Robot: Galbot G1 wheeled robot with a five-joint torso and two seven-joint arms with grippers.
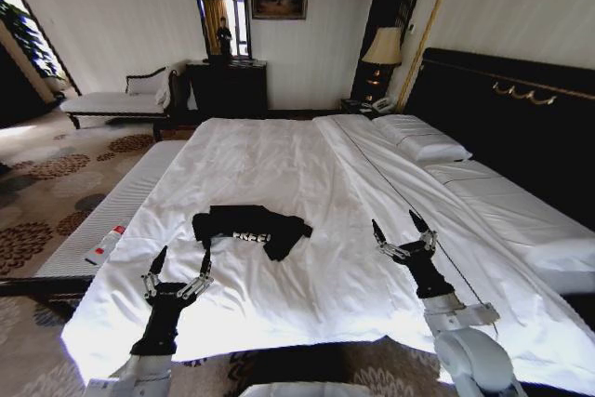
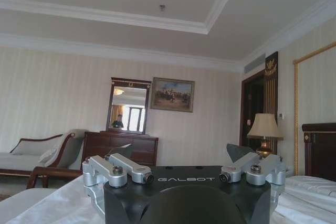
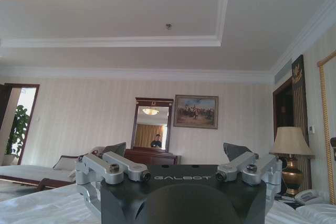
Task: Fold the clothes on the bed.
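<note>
A black T-shirt with small white lettering lies crumpled on the white duvet of the bed, near its foot end. My left gripper stands open with its fingers pointing forward, just short of the shirt's left side and apart from it. My right gripper is also open and pointing forward, well to the right of the shirt. In the left wrist view the left gripper has its fingers spread wide with nothing between them. The right gripper stands the same way in the right wrist view.
A pale bench runs along the bed's left side with a small white and red object on it. Pillows and the dark headboard are at the right. A chaise, dresser and lamp stand by the far wall.
</note>
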